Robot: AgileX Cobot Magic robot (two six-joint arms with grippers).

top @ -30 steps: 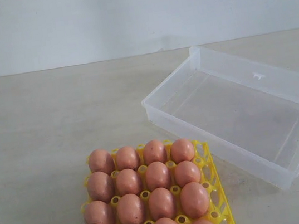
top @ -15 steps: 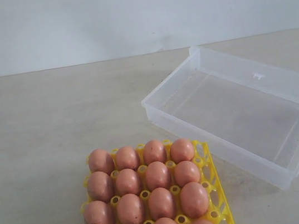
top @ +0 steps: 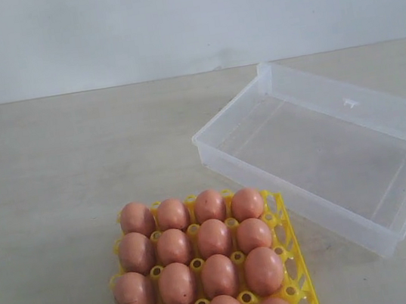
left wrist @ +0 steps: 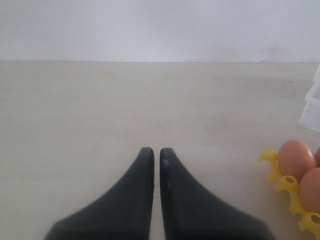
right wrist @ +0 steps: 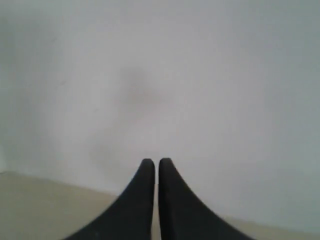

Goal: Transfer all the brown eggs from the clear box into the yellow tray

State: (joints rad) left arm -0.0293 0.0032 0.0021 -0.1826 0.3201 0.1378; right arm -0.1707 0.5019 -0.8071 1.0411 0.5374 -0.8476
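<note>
My left end effector (left wrist: 156, 152) has its two dark fingers drawn together, only a thin slit between the tips and nothing gripped. It hangs over bare pale surface (left wrist: 100, 110). In my left wrist view two of the brown eggs (left wrist: 296, 157) show off to one side in a corner of the yellow tray (left wrist: 273, 167), and beyond them is a corner of the clear box (left wrist: 312, 107).

My right end effector (right wrist: 156, 162) is closed the same way, its fingers pressed nearly tip to tip and holding nothing. It faces a blank light wall (right wrist: 200, 75), with a strip of surface below.

Neither of my arms shows in the exterior view. There the brown eggs (top: 213, 237) sit in the yellow tray (top: 286, 235) at the near edge, one to a cup in four rows of four. The picture's lower edge cuts the nearest row. A column of cups along the tray's right side is open. The clear box (top: 294, 198) lies just beside the tray to its right and further back, set at an angle on the surface (top: 54, 182), and its transparent floor is bare.
</note>
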